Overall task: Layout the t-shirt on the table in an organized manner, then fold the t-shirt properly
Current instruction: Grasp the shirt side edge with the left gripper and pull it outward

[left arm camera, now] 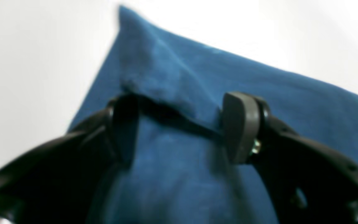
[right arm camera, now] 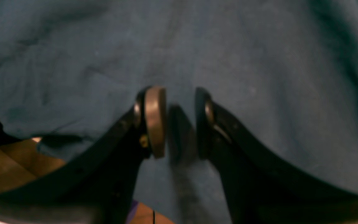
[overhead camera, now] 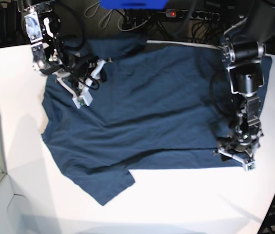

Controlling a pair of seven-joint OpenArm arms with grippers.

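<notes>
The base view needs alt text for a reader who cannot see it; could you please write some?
A dark navy t-shirt lies spread across a white table, seen from above, one sleeve pointing toward the near edge. The left gripper sits at the shirt's corner on the view's right, and the right gripper hovers above the fabric at upper left.

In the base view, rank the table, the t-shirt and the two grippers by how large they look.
1. table
2. t-shirt
3. left gripper and right gripper: similar in apparent size, both far smaller than the shirt, so no order between them.
</notes>
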